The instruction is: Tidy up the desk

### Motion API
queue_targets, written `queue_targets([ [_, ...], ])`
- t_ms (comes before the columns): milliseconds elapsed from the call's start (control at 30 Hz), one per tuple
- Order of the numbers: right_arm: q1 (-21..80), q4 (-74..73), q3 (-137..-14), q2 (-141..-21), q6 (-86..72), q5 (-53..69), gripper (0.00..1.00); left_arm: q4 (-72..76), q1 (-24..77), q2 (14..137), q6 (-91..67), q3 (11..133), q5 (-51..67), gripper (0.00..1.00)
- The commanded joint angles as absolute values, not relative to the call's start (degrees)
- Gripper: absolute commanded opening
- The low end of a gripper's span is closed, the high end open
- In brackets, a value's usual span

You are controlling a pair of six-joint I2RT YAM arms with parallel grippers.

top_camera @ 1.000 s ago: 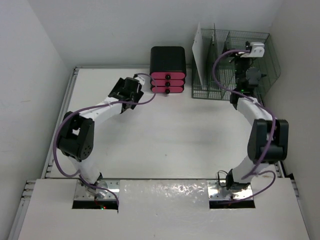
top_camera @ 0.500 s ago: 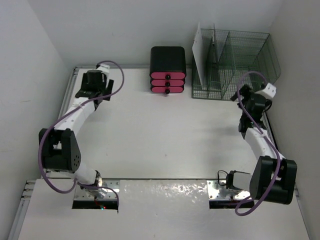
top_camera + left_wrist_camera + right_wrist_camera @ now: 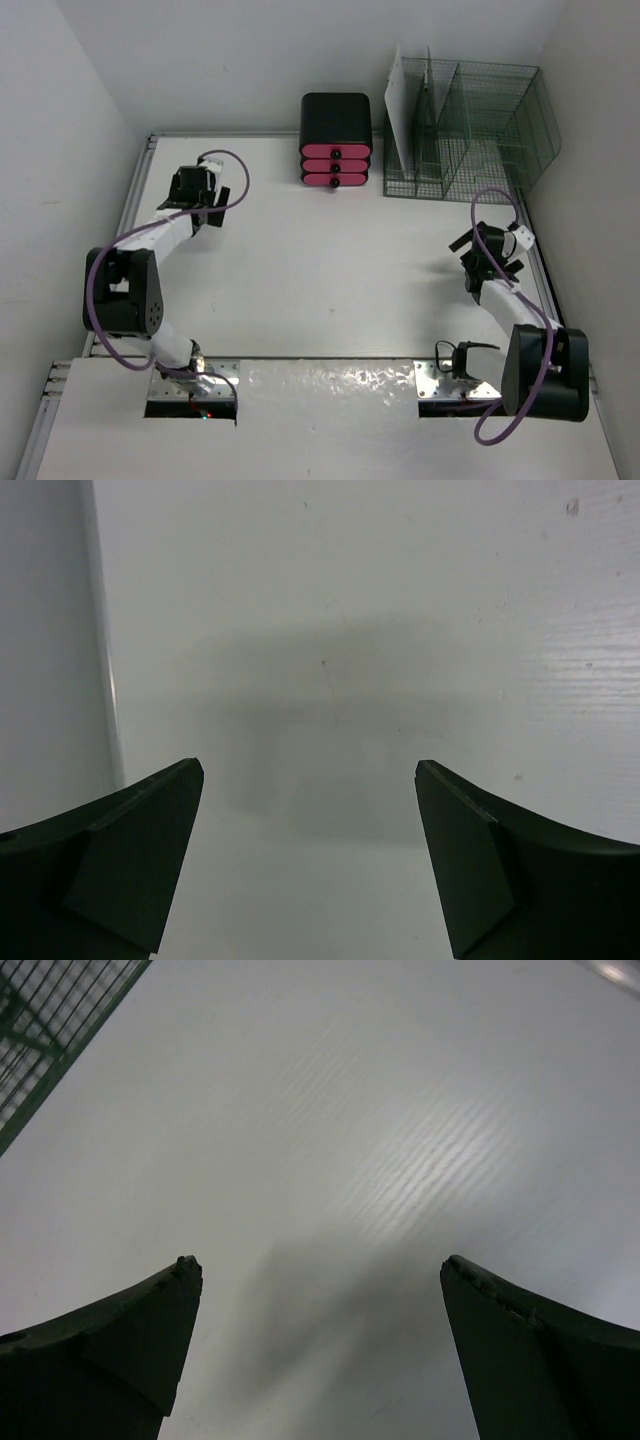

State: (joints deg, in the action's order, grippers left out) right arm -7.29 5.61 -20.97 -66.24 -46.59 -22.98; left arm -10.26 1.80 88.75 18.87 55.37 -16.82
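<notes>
The desk (image 3: pixel 320 270) is a white tabletop with grey rails, bare across its middle. My left gripper (image 3: pixel 200 200) hovers low over its far left part, near the left rail. In the left wrist view its jaws (image 3: pixel 310 780) stand wide apart with only the desk (image 3: pixel 350 630) between them. My right gripper (image 3: pixel 487 260) hangs over the right side, in front of the wire organizer. It is open too, and the right wrist view shows its jaws (image 3: pixel 320 1270) with nothing but the desk (image 3: pixel 350 1110) below.
A black drawer unit (image 3: pixel 336 140) with three pink drawers stands at the back centre. A green wire-mesh organizer (image 3: pixel 470 130) with an upright white board (image 3: pixel 405 110) fills the back right; its corner (image 3: pixel 40 1020) shows in the right wrist view. The left rail (image 3: pixel 100 630) runs beside the left gripper.
The left arm swung away from the drawer unit to the far left of the desk. The right arm drew back out of the wire organizer toward me, and its jaws widened slightly.
</notes>
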Motion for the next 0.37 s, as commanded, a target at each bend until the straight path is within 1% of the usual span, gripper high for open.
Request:
queue_targets([
  [0, -6.86, 1.93, -24.43, -62.94, -47.99, -34.01, 0.99, -7.65, 1.58, 90.35, 17.49, 56.95, -15.82, 0.85],
  [333, -6.16, 9.75, -21.53, -62.41, -45.00, -32.86, 0.99, -7.56, 1.58, 88.94, 17.67, 55.81, -14.33, 0.85],
])
